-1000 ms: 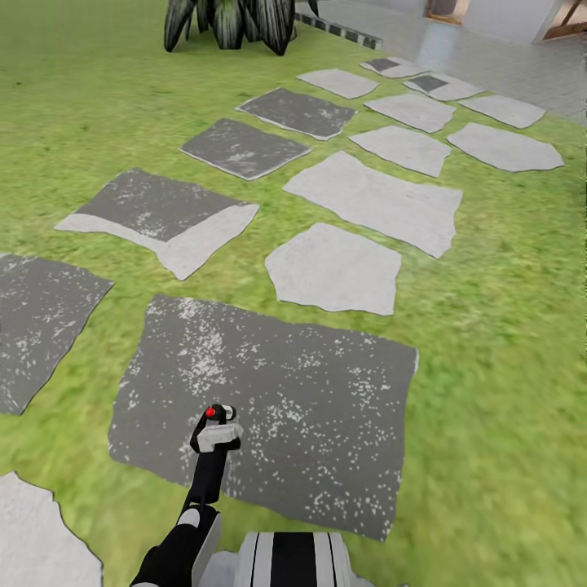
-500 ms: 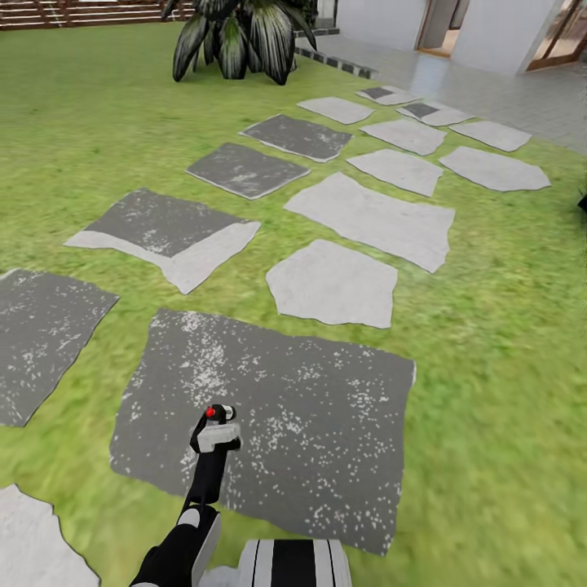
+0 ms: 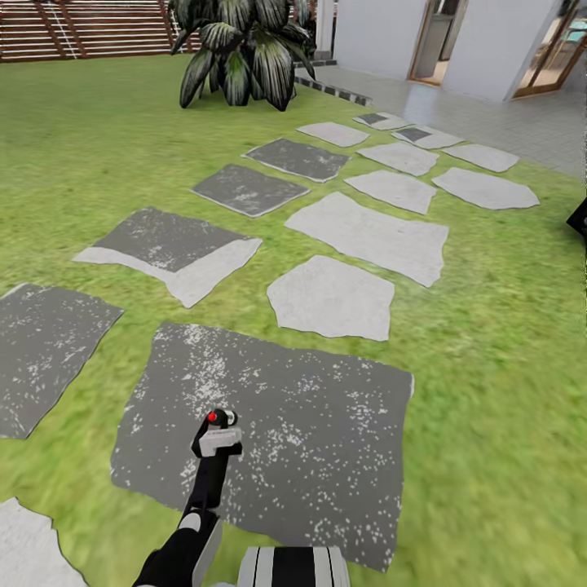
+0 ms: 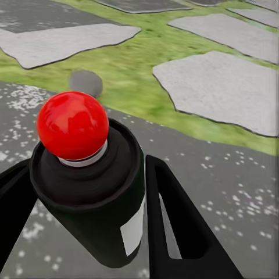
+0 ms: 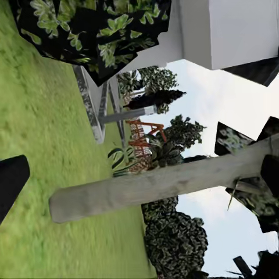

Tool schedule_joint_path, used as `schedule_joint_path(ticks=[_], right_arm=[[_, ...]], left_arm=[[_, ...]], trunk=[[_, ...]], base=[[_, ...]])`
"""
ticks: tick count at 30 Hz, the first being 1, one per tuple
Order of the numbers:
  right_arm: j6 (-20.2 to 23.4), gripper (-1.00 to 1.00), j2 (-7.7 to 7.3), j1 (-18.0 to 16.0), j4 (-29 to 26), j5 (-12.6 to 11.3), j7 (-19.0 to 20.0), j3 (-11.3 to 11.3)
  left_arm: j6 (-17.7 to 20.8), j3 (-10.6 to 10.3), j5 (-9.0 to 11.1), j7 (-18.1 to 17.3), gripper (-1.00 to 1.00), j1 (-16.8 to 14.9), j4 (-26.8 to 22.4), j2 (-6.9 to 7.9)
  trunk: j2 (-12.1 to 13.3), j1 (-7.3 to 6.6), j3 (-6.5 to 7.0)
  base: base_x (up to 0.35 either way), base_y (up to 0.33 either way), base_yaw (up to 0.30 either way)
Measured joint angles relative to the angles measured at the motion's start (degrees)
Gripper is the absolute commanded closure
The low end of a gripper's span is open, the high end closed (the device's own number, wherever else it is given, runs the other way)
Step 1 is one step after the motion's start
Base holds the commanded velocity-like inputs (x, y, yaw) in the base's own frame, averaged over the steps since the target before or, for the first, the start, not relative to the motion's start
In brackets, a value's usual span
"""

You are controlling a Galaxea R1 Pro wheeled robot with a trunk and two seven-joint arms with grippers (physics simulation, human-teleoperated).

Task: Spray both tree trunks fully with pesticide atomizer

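Here the left gripper (image 3: 217, 440) is reaching forward low over a large dark speckled paving stone (image 3: 310, 424), its two black fingers (image 4: 174, 232) clamped on the pesticide atomizer (image 4: 96, 192). The bottle is standing upright between them, its white label (image 4: 133, 229) facing one finger and a red knob (image 4: 72, 125) sitting on top; in the head view that knob is showing as a small red dot (image 3: 212, 417) above the grey head.

Beyond the arm, more grey paving stones (image 3: 330, 297) are lying scattered across the green lawn (image 3: 73, 163), running toward the far right. At the far end a low palm-like plant (image 3: 244, 49) with striped leaves is growing beside a pale tiled terrace (image 3: 489, 114), and a brown slatted fence (image 3: 81, 28) is closing off the far left.

In the right wrist view a pale, bare tree trunk (image 5: 163, 183) is crossing the frame, rising from the grass (image 5: 40, 116). Dark finger parts of the right gripper (image 5: 11, 180) are showing at the edges; I cannot tell whether it is apart or together.
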Motion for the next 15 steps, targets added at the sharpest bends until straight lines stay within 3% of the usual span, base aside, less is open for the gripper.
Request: schedule_joint_path(ticks=[1,5,7,9,10,11,12,14,15], right_arm=[[-0.1,-1.00,0.74,0.0,-1.6,-0.1,0.1,0.0],[-4.9,-1.00,6.51,0.0,-7.0,-0.2,0.3,0.0],[-5.7,-1.00,8.39,-0.1,-8.7,-0.2,0.3,0.0],[-6.5,-1.00,12.34,-0.2,-12.3,-0.2,0.6,0.0],[-6.7,-1.00,13.54,-0.2,-13.4,-0.2,0.8,0.0],[-6.8,-1.00,15.74,-0.3,-15.4,0.0,2.0,0.1],[-6.9,-1.00,16.96,-0.3,-16.4,0.0,3.1,0.0],[-6.9,-1.00,20.92,-0.5,-18.7,-0.1,13.9,0.1],[-7.0,-1.00,21.69,-0.6,-19.0,-0.3,17.0,0.0]], left_arm=[[0.0,0.0,0.0,0.0,1.00,0.0,0.2,0.00],[0.0,0.0,0.1,0.0,1.00,0.0,0.4,0.00],[0.0,0.0,0.1,0.0,1.00,0.0,0.4,0.00],[0.0,0.0,0.1,0.0,1.00,0.0,0.5,0.00],[0.0,0.0,0.1,0.0,1.00,0.0,0.5,0.00],[0.0,0.0,0.1,0.0,1.00,0.0,0.5,0.00],[0.0,0.0,0.1,0.0,1.00,0.0,0.5,0.00],[0.0,0.0,0.1,0.0,1.00,0.0,0.5,0.00],[0.0,0.0,0.1,0.0,1.00,0.0,0.5,0.00]], trunk=[[0.0,-0.03,0.22],[0.1,-0.13,1.11],[0.1,-0.18,1.55],[0.1,-0.23,1.99],[0.1,-0.26,2.22],[0.1,-0.28,2.44],[0.2,-0.31,2.66],[0.2,-0.36,3.10],[0.2,-0.39,3.33]], base=[[0.000,0.000,0.000],[0.000,0.000,0.000],[0.000,0.000,0.000],[0.000,0.000,0.000],[0.000,0.000,0.000],[0.000,0.000,0.000],[0.000,0.000,0.000],[0.000,0.000,0.000],[0.000,0.000,0.000]])
